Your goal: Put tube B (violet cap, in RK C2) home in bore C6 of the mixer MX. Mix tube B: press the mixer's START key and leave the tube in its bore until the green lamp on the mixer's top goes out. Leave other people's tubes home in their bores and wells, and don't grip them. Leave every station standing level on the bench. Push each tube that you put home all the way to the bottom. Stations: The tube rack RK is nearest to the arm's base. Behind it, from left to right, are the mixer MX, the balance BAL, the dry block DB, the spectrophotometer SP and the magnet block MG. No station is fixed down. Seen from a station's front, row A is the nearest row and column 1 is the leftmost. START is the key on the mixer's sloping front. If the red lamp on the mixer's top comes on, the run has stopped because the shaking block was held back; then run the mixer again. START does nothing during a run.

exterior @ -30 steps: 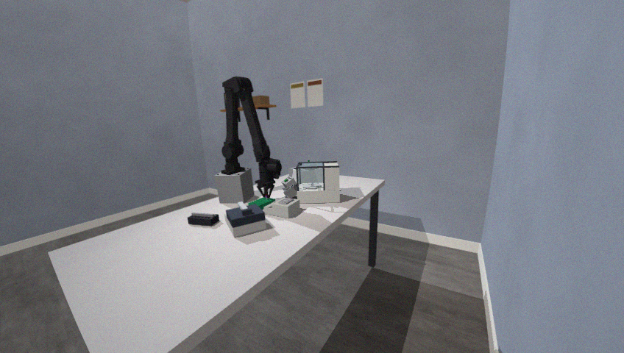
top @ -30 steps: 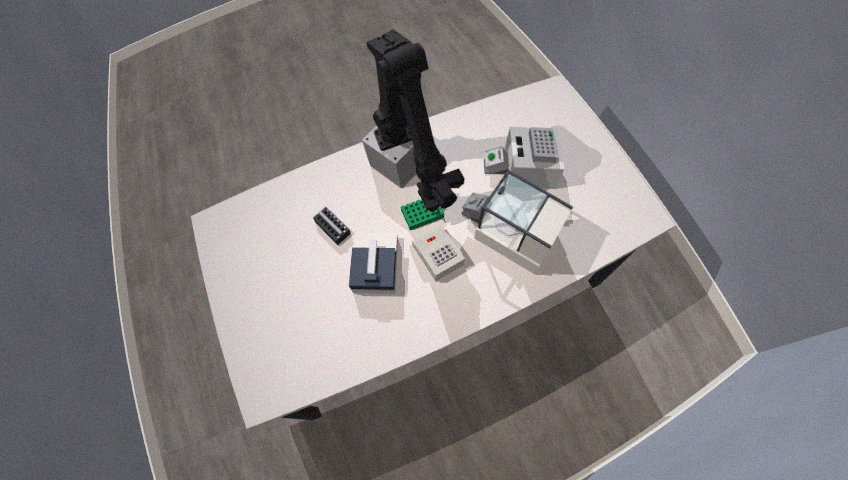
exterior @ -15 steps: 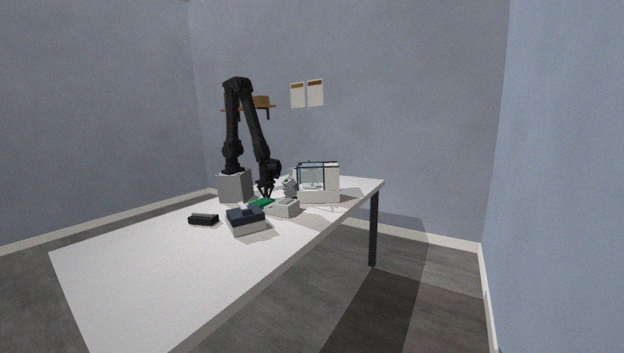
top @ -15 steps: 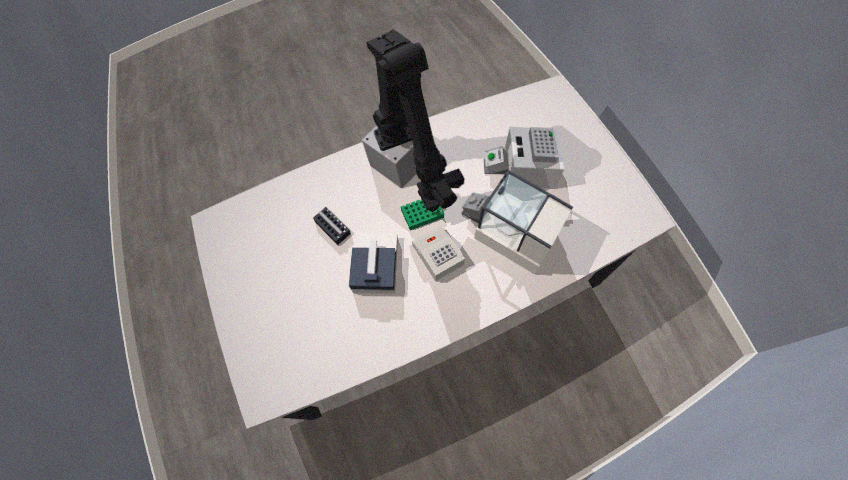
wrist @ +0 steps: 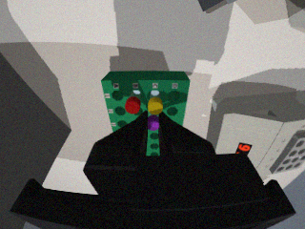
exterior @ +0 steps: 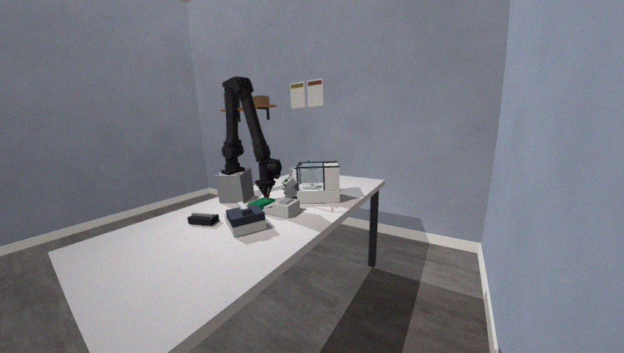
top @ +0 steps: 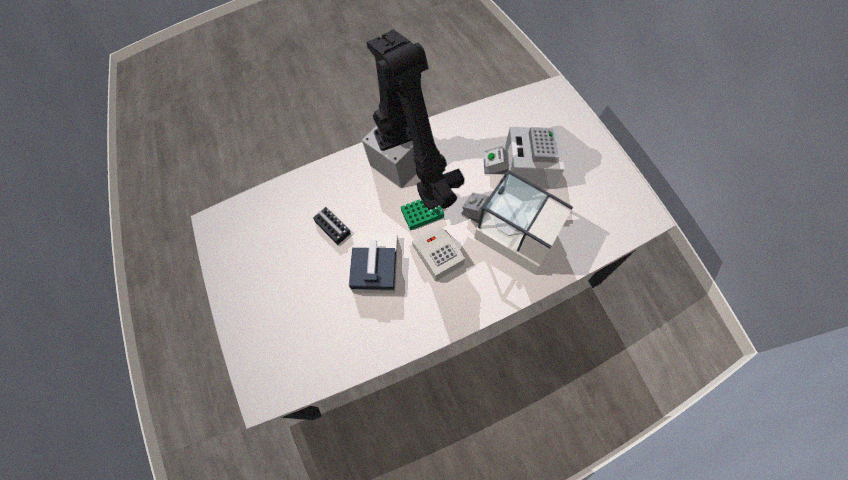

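The gripper (wrist: 152,128) is reaching down over the green rack RK (wrist: 111,86), and its fingers are pinching the violet cap of tube B (wrist: 152,123) from either side, with only a thin slot between them; the tube is standing in its rack well and does not look lifted yet, though the wrist view cannot settle that. A red-capped tube (wrist: 132,103) and a yellow-capped tube (wrist: 154,106) are sitting just beyond it, the yellow one very near the fingertips but apparently untouched.

So the task is only starting: the grasp is being made and everything after it is pending; tube B is waiting to be drawn out, carried across the surface (top: 285,309) to the mixer MX (top: 521,153), which is standing well apart from the rack, and pushed to the bottom of bore C6; pressing START and waiting out the green lamp are also ahead. All stations are appearing level.
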